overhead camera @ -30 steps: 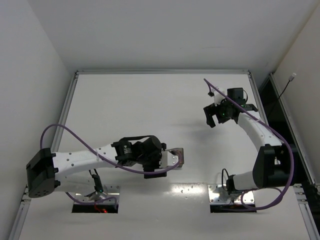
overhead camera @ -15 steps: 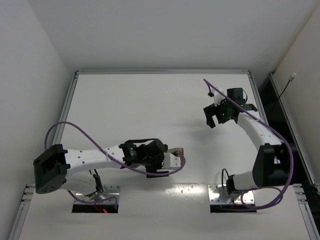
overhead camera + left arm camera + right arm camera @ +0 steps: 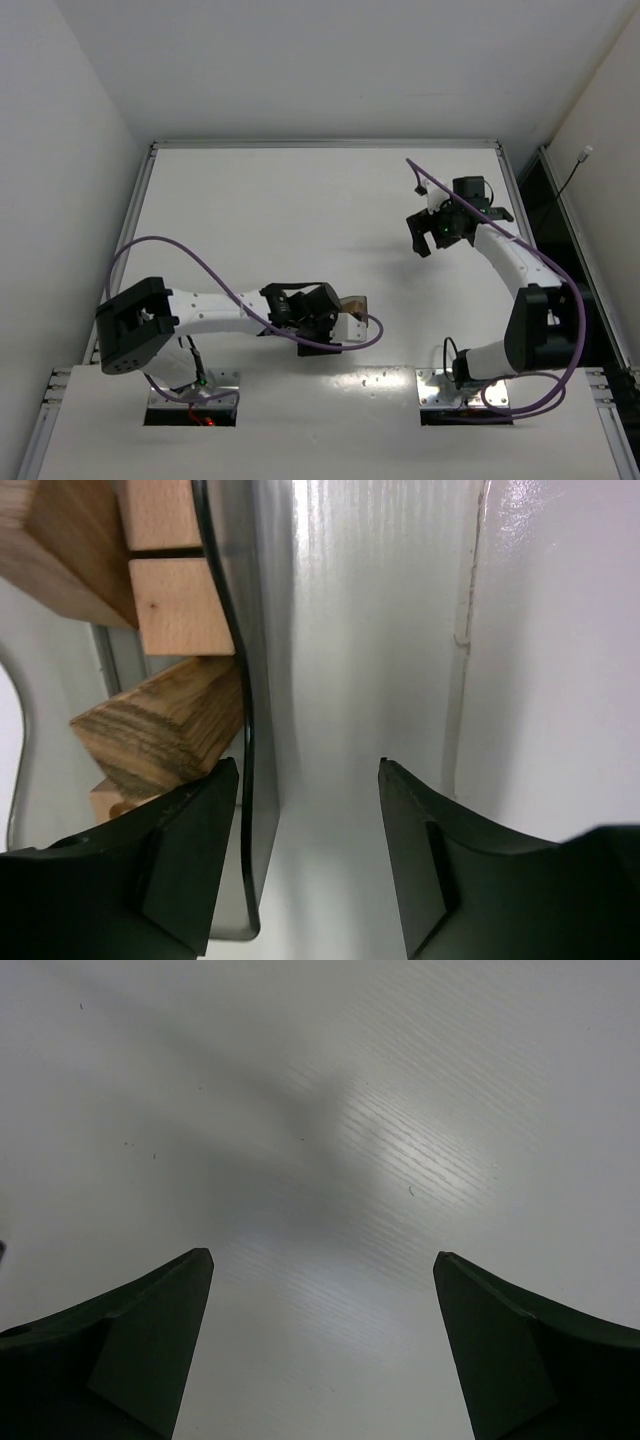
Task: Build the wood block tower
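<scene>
Blocks (image 3: 175, 600) are seen inside the bin (image 3: 262, 630), behind its wall. That wall is straddled by the left gripper (image 3: 308, 770), fingers spread apart. The right gripper (image 3: 322, 1260) is held wide above the table (image 3: 320, 1110).

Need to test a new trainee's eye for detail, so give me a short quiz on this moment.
1. True or false: the right gripper holds a wood block.
2. Where do the wood blocks lie in the left wrist view?
A. Stacked as a finished tower on the open table
B. Beside the wall of the dark bin
C. Between the right gripper's fingers
3. Fill in: the jaws of the left gripper stand ____.

Key: 1 false, as it is open over bare table; 2 B; 3 open.
</scene>
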### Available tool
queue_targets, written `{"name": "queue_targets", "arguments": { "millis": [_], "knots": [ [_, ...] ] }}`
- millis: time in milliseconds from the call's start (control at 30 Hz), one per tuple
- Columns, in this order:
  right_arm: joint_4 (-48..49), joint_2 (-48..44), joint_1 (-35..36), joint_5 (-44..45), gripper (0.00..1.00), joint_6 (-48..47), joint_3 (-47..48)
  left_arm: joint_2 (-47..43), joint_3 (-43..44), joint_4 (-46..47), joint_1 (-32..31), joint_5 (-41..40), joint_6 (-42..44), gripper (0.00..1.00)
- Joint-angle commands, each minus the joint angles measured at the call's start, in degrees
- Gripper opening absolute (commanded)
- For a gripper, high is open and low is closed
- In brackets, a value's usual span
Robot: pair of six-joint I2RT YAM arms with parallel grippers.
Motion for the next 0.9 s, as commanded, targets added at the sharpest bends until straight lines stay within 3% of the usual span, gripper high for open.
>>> {"name": "queue_targets", "arguments": {
  "millis": [0, 167, 300, 367, 533, 700, 867],
  "knots": [
    [1.00, 0.53, -0.15, -1.48, 0.89, -0.53, 1.64, 1.35, 1.43, 2.94, -0.87, 2.35, 0.44, 0.54],
    [1.00, 0.53, -0.15, -0.96, 0.89, -1.06, 1.64, 3.02, 0.90, 4.70, -0.87, 2.35, -0.09, 0.45],
    [1.00, 1.06, -0.15, -0.96, 0.89, -1.06, 1.64, 3.03, 0.29, 6.80, -0.87, 1.04, -1.84, 0.09],
    [1.00, 1.06, -0.15, -0.96, 0.89, -1.06, 1.64, 3.03, 0.29, 8.03, -0.35, 0.34, -2.38, 0.00],
    [1.00, 1.67, -0.15, -0.35, 0.88, -1.06, 2.16, 3.03, 0.29, 10.23, 2.64, 1.72, -7.38, 0.00],
    [-0.58, 2.20, -0.15, 0.27, 0.88, -1.06, 3.92, 4.07, 6.16, 11.46, 16.23, 13.32, -12.13, 0.00],
    [-3.91, 2.73, -0.15, 0.27, 0.88, -1.06, 6.04, 9.07, 15.12, 10.33, 25.57, 26.39, -15.55, 0.00]
  ]
}}
